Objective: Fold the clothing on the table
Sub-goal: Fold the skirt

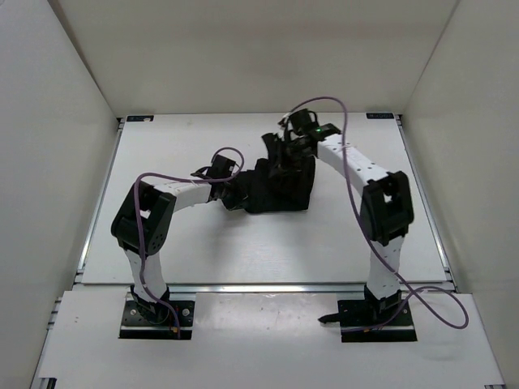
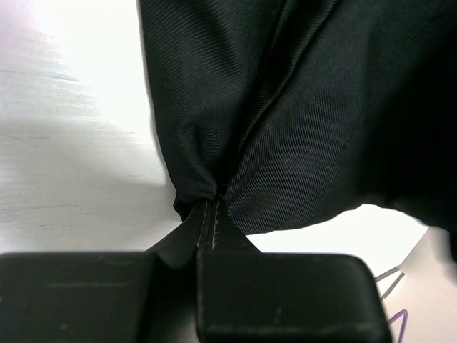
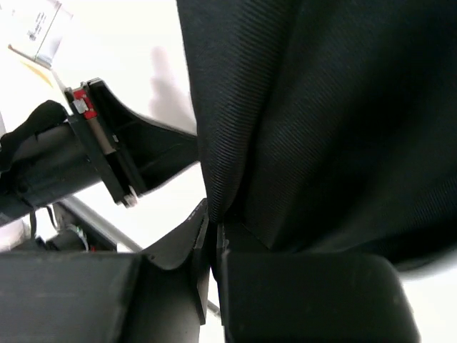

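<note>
Fold apparently under way: your left end effector [image 1: 233,195] and right end effector [image 1: 285,156] each pinch the clothing [image 1: 280,193]; next, probably carry it across evenly.

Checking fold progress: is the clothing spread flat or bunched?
Bunched: clothing gathers into creases where left gripper and right gripper pinch it.

I'm holding both arms bent inward, left tool [image 2: 208,246] and right tool [image 3: 214,246] each pinching the clothing [image 1: 280,192] tight.
</note>
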Tool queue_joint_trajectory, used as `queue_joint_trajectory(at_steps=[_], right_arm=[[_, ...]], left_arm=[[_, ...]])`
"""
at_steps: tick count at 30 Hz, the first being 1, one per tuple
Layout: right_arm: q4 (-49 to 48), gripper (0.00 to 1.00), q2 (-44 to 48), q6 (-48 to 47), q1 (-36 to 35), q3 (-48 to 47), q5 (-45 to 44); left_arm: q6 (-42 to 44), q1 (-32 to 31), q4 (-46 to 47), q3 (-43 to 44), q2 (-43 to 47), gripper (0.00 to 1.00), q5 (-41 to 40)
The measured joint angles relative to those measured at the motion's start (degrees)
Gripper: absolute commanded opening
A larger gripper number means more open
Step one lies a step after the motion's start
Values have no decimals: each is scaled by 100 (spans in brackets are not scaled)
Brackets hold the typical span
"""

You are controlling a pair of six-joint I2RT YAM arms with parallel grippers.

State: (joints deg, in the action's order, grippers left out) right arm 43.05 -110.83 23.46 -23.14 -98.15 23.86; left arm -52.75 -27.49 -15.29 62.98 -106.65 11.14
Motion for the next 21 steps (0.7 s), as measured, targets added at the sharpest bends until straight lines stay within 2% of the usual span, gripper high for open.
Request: queue_joint_trajectory(at_steps=[5,11,12,14,16,17,18,21], right_arm=[[63,0,-1021,31,-634,-645,431],[160,2,-1635,28,-868,-804,894],[168,3,-1696,26,-874,-804,951],[205,12,-1799,17,-879,-811,1038],[339,25,-1880,-28,-907,-909,1102],[420,32,-1910,-68,-909,-1005,1113],[490,47,-1928,-101,-911,-1121,1121],[592,74,-1932,-131,-909,-1567,1176]], left_arm=[[-7,70,76,-164,35,0,2],[22,195,160,-369,146,0,42],[39,210,164,-378,151,10,55],[72,273,229,-455,184,16,125],[90,354,284,-551,243,26,210],[98,398,308,-597,278,36,243],[103,442,337,-638,317,44,282],[22,566,466,-826,518,54,376]])
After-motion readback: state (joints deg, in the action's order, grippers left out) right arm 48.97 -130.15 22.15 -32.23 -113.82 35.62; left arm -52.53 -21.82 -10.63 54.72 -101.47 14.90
